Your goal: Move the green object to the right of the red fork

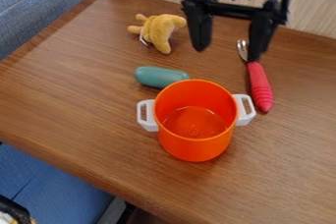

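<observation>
My gripper (228, 50) hangs open above the back of the table, nothing between its fingers. The red-handled fork (260, 84) lies on the wood to the right, its metal head pointing to the back, partly behind the gripper's right finger. Left of the fork is the green object (158, 76), a rounded teal cylinder lying on its side just behind the orange pot; its right end is close to the pot's rim. The gripper is behind and to the right of the green object, apart from it.
An orange pot (195, 145) with white handles stands mid-table, its right handle close to the fork's handle. A yellow plush toy (159, 30) lies at the back left. The wooden table (78, 105) has its front edge running down from the left.
</observation>
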### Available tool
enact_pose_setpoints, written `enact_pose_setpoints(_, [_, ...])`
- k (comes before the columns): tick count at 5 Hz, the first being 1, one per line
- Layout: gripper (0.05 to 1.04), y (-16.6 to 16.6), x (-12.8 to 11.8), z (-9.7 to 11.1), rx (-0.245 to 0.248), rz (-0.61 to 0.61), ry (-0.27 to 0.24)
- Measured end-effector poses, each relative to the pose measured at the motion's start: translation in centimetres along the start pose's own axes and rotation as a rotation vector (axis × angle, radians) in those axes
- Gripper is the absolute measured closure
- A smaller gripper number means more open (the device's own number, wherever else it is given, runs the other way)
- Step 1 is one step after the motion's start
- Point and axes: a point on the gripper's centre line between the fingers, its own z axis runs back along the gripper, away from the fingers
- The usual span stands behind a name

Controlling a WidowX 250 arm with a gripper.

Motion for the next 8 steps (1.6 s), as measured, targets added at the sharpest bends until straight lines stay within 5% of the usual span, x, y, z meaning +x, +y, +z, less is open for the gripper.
enact_pose_setpoints(2, [0.082, 3.6, -0.4, 3.4, 0.051, 0.454, -0.186])
enact_pose_setpoints(3, [0.082, 4.0, -0.9, 3.4, 0.128, 0.707, -0.203])
enact_pose_setpoints(4, [0.082, 4.0, -1.3, 2.4, 0.119, 0.947, -0.195])
enact_pose_setpoints(5, [0.082, 4.4, -1.4, 1.9, 0.165, 1.051, -0.239])
enact_pose_setpoints(8, [0.082, 6.3, -0.5, -2.3, 0.204, 1.144, -0.213])
